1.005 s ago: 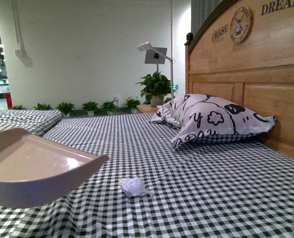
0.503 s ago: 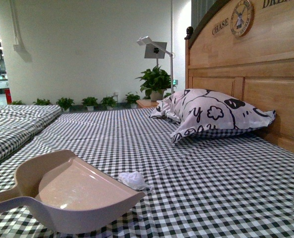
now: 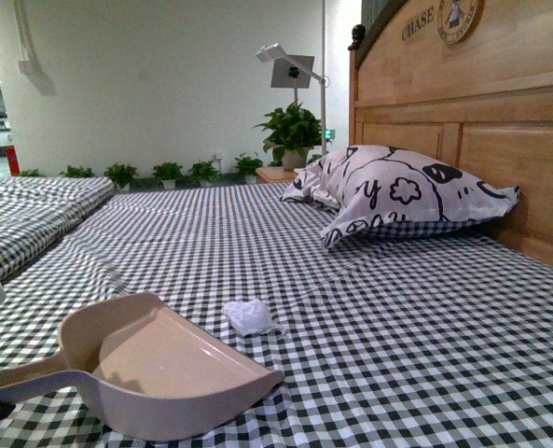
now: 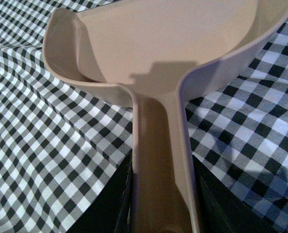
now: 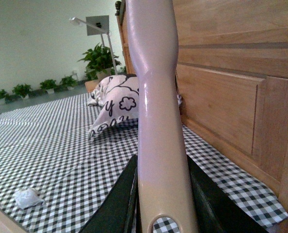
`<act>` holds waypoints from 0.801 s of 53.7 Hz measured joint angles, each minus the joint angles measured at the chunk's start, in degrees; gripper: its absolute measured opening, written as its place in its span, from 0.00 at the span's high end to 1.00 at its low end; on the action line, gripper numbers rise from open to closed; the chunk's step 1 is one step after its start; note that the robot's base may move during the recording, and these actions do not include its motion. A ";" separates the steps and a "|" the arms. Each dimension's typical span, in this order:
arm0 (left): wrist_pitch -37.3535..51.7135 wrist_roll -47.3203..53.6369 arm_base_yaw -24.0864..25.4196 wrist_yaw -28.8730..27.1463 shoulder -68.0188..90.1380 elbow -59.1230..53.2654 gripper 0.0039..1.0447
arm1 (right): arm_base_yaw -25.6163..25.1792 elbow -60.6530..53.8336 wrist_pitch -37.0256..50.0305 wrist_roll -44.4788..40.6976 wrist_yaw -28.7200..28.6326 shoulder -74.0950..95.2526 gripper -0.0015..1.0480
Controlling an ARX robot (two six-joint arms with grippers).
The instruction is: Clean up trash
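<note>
patterned pillow [image 3: 397, 196] lies on checked sheet [image 3: 425, 336] beside wooden headboard [image 3: 481, 93].

I see a bed under a black-and-white checked sheet [image 3: 397, 327], with a tall wooden headboard [image 3: 500, 140] on the right. Beyond it is a plain white wall [image 3: 164, 84] with small potted plants [image 3: 169, 172] along its foot. A white lamp [image 3: 285, 70] stands above a bigger plant [image 3: 293, 135].

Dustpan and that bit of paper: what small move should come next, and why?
Probably ease the dustpan toward the paper wad until its open lip touches it. The pan, held by the left gripper, lies low on the checked sheet, but a strip of sheet shows between lip and wad.
</note>
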 joint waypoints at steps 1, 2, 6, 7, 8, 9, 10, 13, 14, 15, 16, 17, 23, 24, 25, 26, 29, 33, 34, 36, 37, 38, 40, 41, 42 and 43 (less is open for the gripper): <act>-0.22 0.07 0.00 0.04 0.04 0.09 0.73 | 0.00 0.00 0.00 0.00 0.00 0.00 0.79; -0.68 0.13 0.00 0.22 0.17 0.24 0.73 | 0.00 0.00 0.00 0.00 0.00 0.00 0.79; -1.49 0.48 0.00 0.46 0.55 0.72 0.73 | 0.00 0.00 0.00 0.00 0.00 0.00 0.79; -1.49 0.61 0.00 0.46 0.66 0.81 0.73 | 0.00 0.00 0.00 0.00 0.00 0.00 0.79; -1.51 0.74 0.00 0.48 0.76 0.90 0.73 | 0.00 0.00 0.00 0.00 0.00 0.00 0.79; -1.51 0.76 0.00 0.48 0.79 0.92 0.73 | 0.00 0.00 0.00 0.00 0.00 0.00 0.79; -1.55 0.92 0.02 0.48 0.87 0.96 0.73 | 0.00 0.00 0.00 0.00 0.00 0.00 0.79; -1.84 1.16 0.02 0.48 0.98 1.01 0.73 | 0.00 0.00 0.00 0.00 0.00 0.00 0.79; -2.27 1.31 0.09 0.55 1.05 1.09 0.73 | 0.00 0.00 0.00 0.00 0.00 0.00 0.79; -2.80 1.46 0.13 0.72 1.11 1.20 0.73 | 0.00 0.00 0.00 0.00 0.00 0.00 0.79; -3.06 1.62 0.15 0.85 1.16 1.27 0.73 | 0.00 0.00 0.00 0.00 0.00 0.00 0.79; -3.58 1.77 0.24 0.96 1.18 1.31 0.73 | 0.00 0.00 0.00 0.00 0.00 0.00 0.79; -4.07 1.99 0.33 1.01 1.44 1.33 0.73 | 0.00 0.00 0.00 0.00 0.00 0.00 0.79; -4.07 2.03 0.33 1.01 1.49 1.33 0.73 | 0.00 0.00 0.00 0.00 0.00 0.00 0.79; -4.07 2.03 0.33 1.01 1.49 1.36 0.73 | 0.00 0.00 0.00 0.00 0.00 0.00 0.79; -4.07 2.05 0.35 1.01 1.49 1.36 0.73 | 0.00 0.00 0.00 0.00 0.00 0.00 0.79; -4.07 2.05 0.35 1.01 1.51 1.36 0.73 | 0.00 0.00 0.00 0.00 0.00 0.00 0.79; -4.09 2.12 0.35 1.01 1.51 1.36 0.73 | -1.68 2.56 -7.32 0.13 -4.50 1.40 0.79; -4.09 2.14 0.35 0.98 1.51 1.36 0.73 | -3.19 4.70 -12.26 0.09 -7.67 3.08 0.79; -4.09 2.19 0.35 0.98 1.51 1.38 0.73 | -5.99 7.28 -17.18 0.17 -12.83 6.34 0.79; -4.09 2.21 0.35 0.98 1.51 1.38 0.73 | -7.13 7.67 -17.59 0.20 -15.17 7.96 0.79; -4.07 2.21 0.35 0.98 1.51 1.38 0.73 | -8.20 7.91 -17.29 0.15 -17.25 9.60 0.79; -4.09 2.23 0.35 1.05 1.51 1.38 0.73 | -10.88 8.37 -14.71 -0.55 -21.81 14.60 0.79; -4.09 2.25 0.37 1.03 1.51 1.38 0.73 | -12.44 8.79 -12.61 -1.05 -24.22 17.97 0.79; -4.09 2.25 0.37 1.03 1.51 1.38 0.73 | -13.33 9.31 -11.21 -1.53 -25.66 20.35 0.79; -4.09 2.25 0.37 1.03 1.51 1.38 0.73 | -14.32 10.32 -8.98 -1.97 -27.56 24.13 0.79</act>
